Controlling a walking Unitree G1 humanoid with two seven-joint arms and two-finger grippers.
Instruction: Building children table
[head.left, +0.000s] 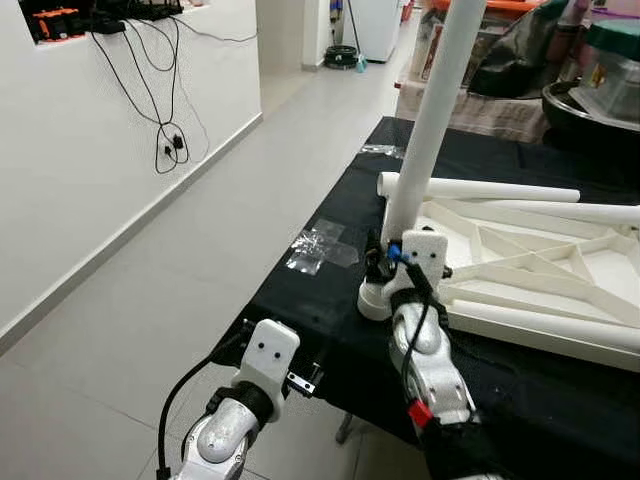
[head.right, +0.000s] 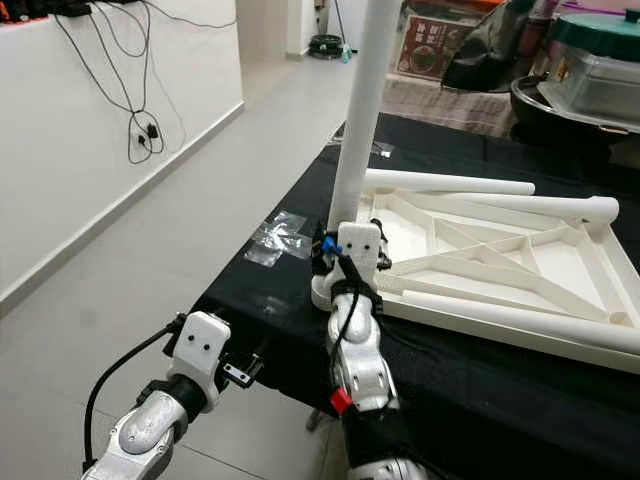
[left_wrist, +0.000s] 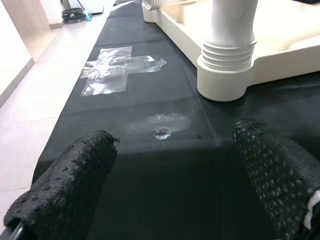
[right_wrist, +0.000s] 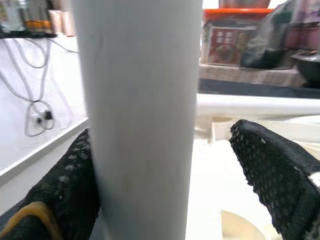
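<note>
Left gripper (left_wrist: 170, 170) hovers with fingers apart over the black table cloth (head.left: 330, 290), near the edge. Right gripper (right_wrist: 165, 170), fingers spread, brackets the upright white leg (head.left: 432, 120) standing in the upturned tabletop's (head.left: 540, 270) corner socket.

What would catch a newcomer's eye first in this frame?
A tall white table leg stands upright in the corner socket of an upturned white tabletop on the black-covered table. The right gripper is at the leg's base, fingers either side, one touching and one apart. The left gripper hovers open over the cloth's near edge.
</note>
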